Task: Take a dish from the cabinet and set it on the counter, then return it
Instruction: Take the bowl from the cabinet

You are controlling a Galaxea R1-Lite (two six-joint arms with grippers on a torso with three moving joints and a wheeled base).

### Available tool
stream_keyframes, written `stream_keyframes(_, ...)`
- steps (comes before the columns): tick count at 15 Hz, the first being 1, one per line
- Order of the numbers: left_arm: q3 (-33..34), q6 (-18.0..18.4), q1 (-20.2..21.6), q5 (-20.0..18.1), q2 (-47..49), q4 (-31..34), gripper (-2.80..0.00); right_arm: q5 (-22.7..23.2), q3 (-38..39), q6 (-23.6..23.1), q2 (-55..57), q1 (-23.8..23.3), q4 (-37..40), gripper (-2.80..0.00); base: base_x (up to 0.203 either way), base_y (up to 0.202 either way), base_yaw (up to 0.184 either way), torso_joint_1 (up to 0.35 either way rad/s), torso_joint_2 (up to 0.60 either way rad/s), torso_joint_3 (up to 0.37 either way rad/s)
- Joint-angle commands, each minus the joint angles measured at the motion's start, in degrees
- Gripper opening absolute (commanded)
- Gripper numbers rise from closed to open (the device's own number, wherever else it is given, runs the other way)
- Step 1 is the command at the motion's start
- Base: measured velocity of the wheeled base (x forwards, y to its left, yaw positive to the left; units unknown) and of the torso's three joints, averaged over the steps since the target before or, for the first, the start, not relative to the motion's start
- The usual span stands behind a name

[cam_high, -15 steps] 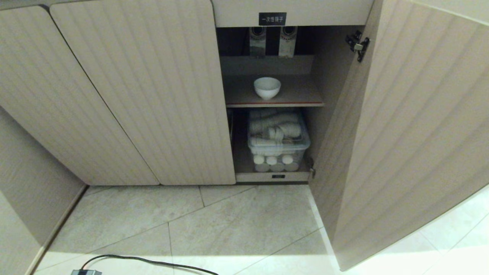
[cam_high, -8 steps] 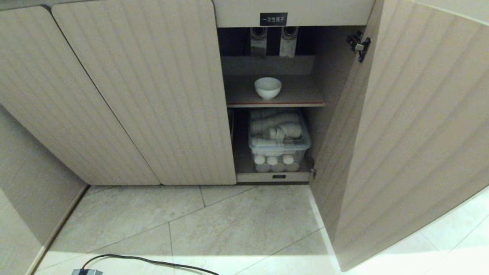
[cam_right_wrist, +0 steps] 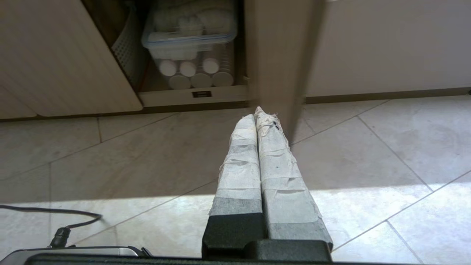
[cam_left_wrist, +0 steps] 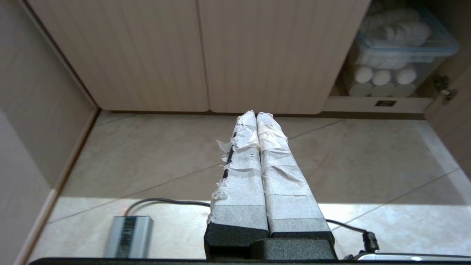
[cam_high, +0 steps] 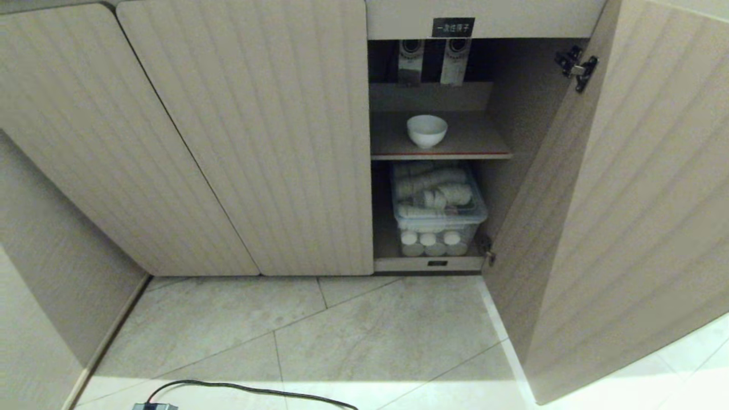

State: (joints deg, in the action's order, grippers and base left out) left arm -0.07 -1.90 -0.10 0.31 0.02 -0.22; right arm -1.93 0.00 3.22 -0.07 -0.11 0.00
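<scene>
Looking down from near to far, I see a black cable (cam_high: 250,390) trailing over the tiled floor (cam_high: 370,330) at my feet, with a grey power strip (cam_left_wrist: 128,235) at its left end. My left hand (cam_left_wrist: 256,115) hangs low over those tiles, its taped fingers (cam_left_wrist: 243,162) pressed together and holding nothing. My right hand (cam_right_wrist: 257,113) hangs the same way on the other side, fingers together and empty, near the lower edge of the open door (cam_high: 626,228).

Farther on stands the cabinet (cam_high: 256,142). Its two left doors are closed; the right one is swung wide towards me. In the open bay, a clear box (cam_high: 438,213) of white paper cups sits on the bottom. Above it, the shelf (cam_high: 441,155) with the red edge carries the bowl (cam_high: 427,131), upright, alone and near the middle, well apart from both my hands. Behind and above the bowl hang two pale strips at the dark back, and a small black label (cam_high: 453,27) sits on the panel over the bay.
</scene>
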Motion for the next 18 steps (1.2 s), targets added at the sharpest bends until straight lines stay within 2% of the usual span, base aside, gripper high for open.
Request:
stream_keyframes(1,-0.01,-0.03,0.01,0.04,-0.02,-0.04,-2.8,-0.01,-0.08,0.03,0.07,0.02,0.0,-2.8,0.0,0.197,-0.001,0.007,0.01,0.002)
stream_keyframes(6,-0.01,0.06,0.01,0.04,-0.02,-0.04,-2.8,-0.01,0.0,0.03,0.07,0.02,0.0,-2.8,0.0,0.15,-0.001,0.003,0.0,0.001)
stream_keyframes(18,-0.01,0.14,0.01,0.04,-0.02,0.04,-2.8,-0.01,0.0,0.03,0.07,0.02,0.0,-2.8,0.0,0.0,0.0,0.0,0.0,0.0)
